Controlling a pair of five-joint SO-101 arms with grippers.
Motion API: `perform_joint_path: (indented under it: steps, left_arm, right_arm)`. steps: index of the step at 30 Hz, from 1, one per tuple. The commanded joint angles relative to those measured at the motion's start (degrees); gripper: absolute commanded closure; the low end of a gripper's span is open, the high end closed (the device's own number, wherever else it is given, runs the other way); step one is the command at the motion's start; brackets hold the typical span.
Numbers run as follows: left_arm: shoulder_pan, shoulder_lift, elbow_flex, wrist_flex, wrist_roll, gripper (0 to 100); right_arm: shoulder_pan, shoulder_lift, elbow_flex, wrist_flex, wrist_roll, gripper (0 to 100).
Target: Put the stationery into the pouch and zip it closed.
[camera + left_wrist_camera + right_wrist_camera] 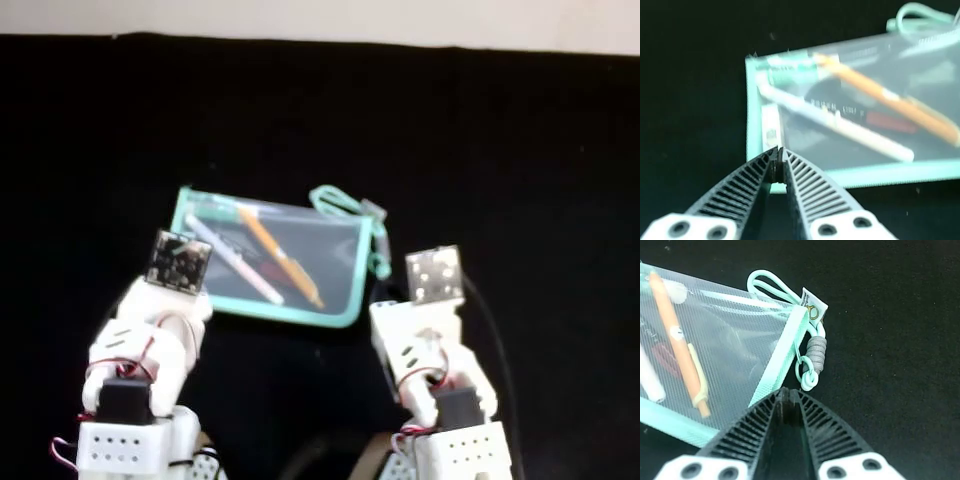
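Observation:
A clear mesh pouch with a teal border lies flat on the black table. Inside it lie an orange pen, a white pen and a dark item with a red part. The zip's grey pull on its teal cord hangs off the pouch's right end, beside a white tag. My left gripper is shut, its tips over the pouch's left near corner. My right gripper is shut too, just at the pouch's right near corner and close to the pull cord.
A teal loop strap sticks out past the pouch's far right corner. The black cloth runs to a pale wall strip at the back. Both arm bodies stand at the table's near edge.

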Motion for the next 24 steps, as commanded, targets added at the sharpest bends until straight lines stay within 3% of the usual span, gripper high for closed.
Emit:
perform_joint_path:
  steps: [1,14,24]
  left_arm:
    - [0.1,-0.6,1.9,-1.2,0.5,99]
    - [0.0,-0.2,13.0,-7.7,0.4,99]
    - [-0.2,0.0,12.8,-6.8,0.3,99]
  right_arm:
    - [-0.7,-0.7,5.3,-1.2,0.5,99.0]
    - [-0.7,-0.3,7.2,-0.7,0.5,99.0]
    - [-0.5,-0.6,7.2,11.6,0.4,99.0]
